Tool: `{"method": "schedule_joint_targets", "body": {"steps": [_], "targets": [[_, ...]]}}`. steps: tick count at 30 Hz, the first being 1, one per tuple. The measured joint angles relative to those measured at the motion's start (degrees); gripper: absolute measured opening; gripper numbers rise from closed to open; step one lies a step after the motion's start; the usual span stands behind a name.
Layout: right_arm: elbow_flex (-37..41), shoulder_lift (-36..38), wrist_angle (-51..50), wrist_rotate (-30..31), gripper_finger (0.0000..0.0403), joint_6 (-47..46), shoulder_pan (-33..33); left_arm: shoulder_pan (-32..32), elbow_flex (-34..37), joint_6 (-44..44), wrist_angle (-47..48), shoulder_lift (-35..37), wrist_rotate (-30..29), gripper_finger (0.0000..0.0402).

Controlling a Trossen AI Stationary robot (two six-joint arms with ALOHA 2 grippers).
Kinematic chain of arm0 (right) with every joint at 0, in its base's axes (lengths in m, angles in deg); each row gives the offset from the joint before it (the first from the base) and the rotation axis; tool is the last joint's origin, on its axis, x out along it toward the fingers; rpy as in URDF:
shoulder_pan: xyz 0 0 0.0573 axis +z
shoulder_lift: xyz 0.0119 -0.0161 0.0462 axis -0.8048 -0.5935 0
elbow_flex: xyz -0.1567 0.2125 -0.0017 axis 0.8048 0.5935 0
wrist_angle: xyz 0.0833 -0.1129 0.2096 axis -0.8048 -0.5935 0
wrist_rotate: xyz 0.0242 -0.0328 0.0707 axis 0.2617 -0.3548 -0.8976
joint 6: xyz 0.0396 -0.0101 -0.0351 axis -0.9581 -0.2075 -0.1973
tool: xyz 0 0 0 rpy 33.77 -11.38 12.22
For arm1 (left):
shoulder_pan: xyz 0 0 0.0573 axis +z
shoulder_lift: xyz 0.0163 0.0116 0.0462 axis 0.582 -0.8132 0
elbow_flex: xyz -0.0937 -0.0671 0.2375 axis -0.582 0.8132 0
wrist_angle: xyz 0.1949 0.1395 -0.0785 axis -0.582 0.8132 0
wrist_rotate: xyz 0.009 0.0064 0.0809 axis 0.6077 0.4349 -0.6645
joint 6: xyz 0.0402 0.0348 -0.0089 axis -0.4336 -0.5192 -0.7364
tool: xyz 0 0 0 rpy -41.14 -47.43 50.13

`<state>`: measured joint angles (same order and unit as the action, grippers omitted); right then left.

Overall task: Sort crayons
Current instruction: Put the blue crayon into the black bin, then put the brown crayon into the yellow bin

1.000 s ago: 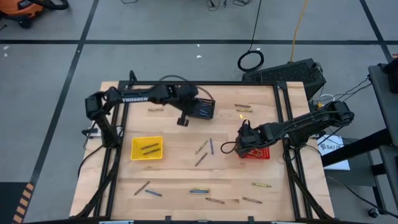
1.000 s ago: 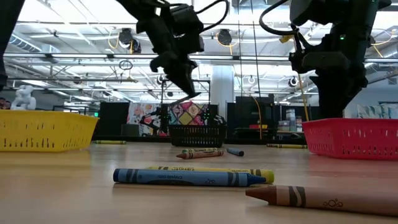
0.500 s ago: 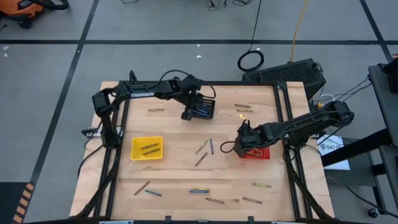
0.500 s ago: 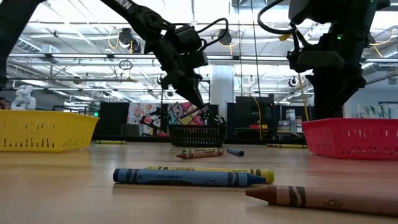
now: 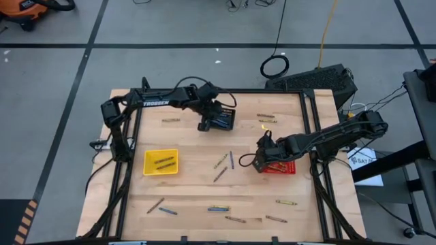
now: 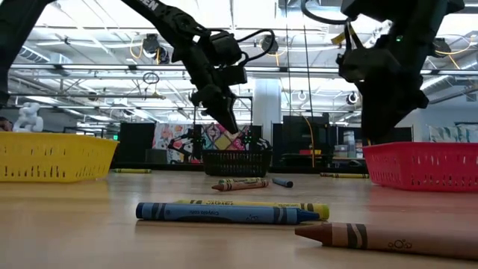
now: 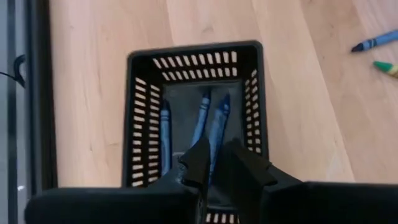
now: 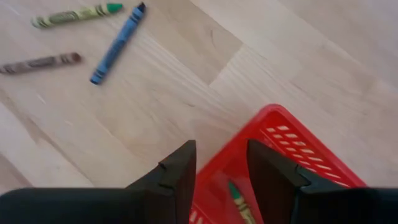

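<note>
Loose crayons lie scattered on the wooden table, among them a blue one [image 5: 230, 160], a near-edge blue one [image 6: 224, 213] and a brown one [image 6: 388, 237]. My left gripper [image 7: 217, 165] hangs open over the black basket [image 7: 193, 50] at the table's far middle. Three blue crayons [image 7: 200, 118] lie on the basket floor, one [image 7: 219, 124] right under the fingertips. My right gripper [image 8: 221, 165] hangs open above the left rim of the red basket [image 8: 280, 124], where a green crayon [image 8: 239, 199] lies. It holds nothing.
A yellow basket [image 5: 161, 162] with crayons in it stands at the table's left. More crayons lie along the near edge [image 5: 235, 219], at the far right [image 5: 266, 120] and at the far left [image 5: 170, 120]. Black frame rails [image 5: 311, 129] run along the table's sides.
My left gripper has shifted slightly above the black basket and has come down a little. My right gripper has tipped slightly above the red basket.
</note>
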<state>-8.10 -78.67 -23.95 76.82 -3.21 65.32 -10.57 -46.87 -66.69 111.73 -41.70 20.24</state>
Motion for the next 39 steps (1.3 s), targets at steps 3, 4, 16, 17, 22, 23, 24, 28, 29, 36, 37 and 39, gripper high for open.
{"method": "schedule_joint_targets", "body": {"steps": [3,4,16,17,22,23,24,28,29,36,37,39], "targets": [[0.00,0.00,0.36,0.02,0.0130,-0.30,0.00,-0.20,0.00,-0.04,0.22,0.00,-0.74,0.0058],[-0.01,0.00,0.39,0.04,0.0130,-0.19,0.00,-0.31,0.00,-0.10,0.09,0.00,-1.37,0.0058],[-3.21,0.17,3.62,3.71,0.0130,12.34,-9.69,-1.01,-7.72,-4.53,17.07,4.52,-4.83,0.0059],[-3.97,0.17,3.56,4.57,0.0130,14.25,-11.36,-0.87,-8.33,-4.54,18.89,5.22,-4.82,0.0059],[-6.99,0.20,3.14,4.66,0.0130,26.61,-21.24,0.20,-9.42,-4.69,25.03,9.78,-4.87,0.0059],[-7.34,0.20,2.49,3.85,0.0130,29.06,-23.44,0.34,-9.42,-4.71,25.66,10.88,-4.90,0.0059],[-7.47,0.20,1.93,2.93,0.0130,31.18,-25.88,0.50,-9.42,-4.67,25.92,12.04,-4.89,0.0059],[-7.47,0.20,-0.37,-2.23,0.0130,39.59,-35.01,1.13,-9.60,-4.47,27.38,16.12,-4.74,0.0059],[-7.47,0.20,-0.76,-3.41,0.0130,41.98,-36.91,1.21,-9.60,-4.47,27.45,16.83,-4.74,0.0059],[-7.48,-0.86,-0.46,-9.32,0.0130,58.49,-47.66,1.17,-9.55,-4.45,28.60,21.61,-5.61,0.0059],[-7.51,-1.28,-0.04,-10.24,0.0130,60.26,-48.89,1.18,-9.53,-4.45,28.65,22.17,-6.26,0.0059],[-7.51,-2.26,-0.30,-10.81,0.0130,63.69,-50.90,1.17,-9.53,-4.52,28.63,23.17,-6.49,0.0059]]}}
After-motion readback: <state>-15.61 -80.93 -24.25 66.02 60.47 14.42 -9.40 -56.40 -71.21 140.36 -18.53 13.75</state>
